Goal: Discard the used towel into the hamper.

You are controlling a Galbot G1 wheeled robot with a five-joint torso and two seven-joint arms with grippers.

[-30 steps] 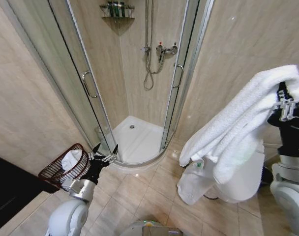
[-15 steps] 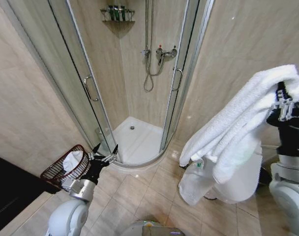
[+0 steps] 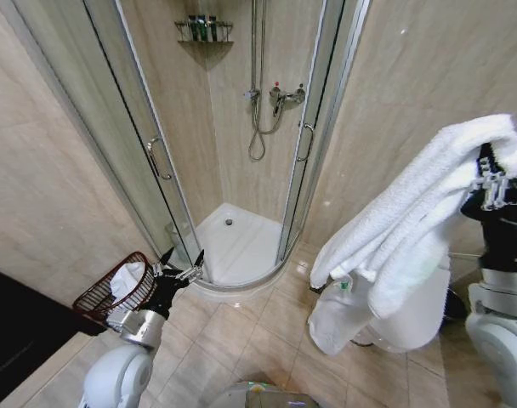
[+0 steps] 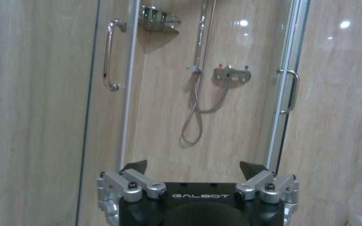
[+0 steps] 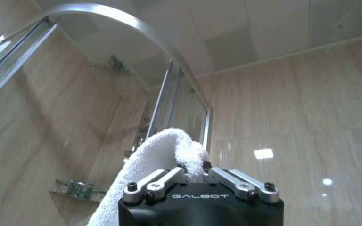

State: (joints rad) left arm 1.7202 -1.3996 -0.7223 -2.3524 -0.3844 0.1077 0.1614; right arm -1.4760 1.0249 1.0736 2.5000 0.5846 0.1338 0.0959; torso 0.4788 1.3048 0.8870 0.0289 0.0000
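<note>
The used towel point(image 3: 411, 229), white and thick, hangs draped from my raised right gripper point(image 3: 488, 174) on the right of the head view. In the right wrist view the right gripper point(image 5: 193, 172) is shut on a fold of the towel point(image 5: 156, 155). The hamper point(image 3: 93, 297), a dark reddish wire basket, stands on the floor at the lower left with a white cloth point(image 3: 127, 279) inside. My left gripper point(image 3: 184, 255) is held open just right of the hamper's rim. In the left wrist view the left gripper point(image 4: 193, 167) holds nothing and faces the shower.
A corner shower cubicle with curved glass doors point(image 3: 156, 161) and a white tray point(image 3: 233, 242) lies ahead. A white fixture point(image 3: 411, 319) and a white bag point(image 3: 331, 319) sit behind the towel. A dark counter point(image 3: 12, 331) borders the left. Beige floor tiles point(image 3: 241, 340) lie between.
The whole picture has shifted slightly, so the camera has moved. Both arms and the towel keep their places relative to each other, but the hamper has shifted slightly towards the left gripper.
</note>
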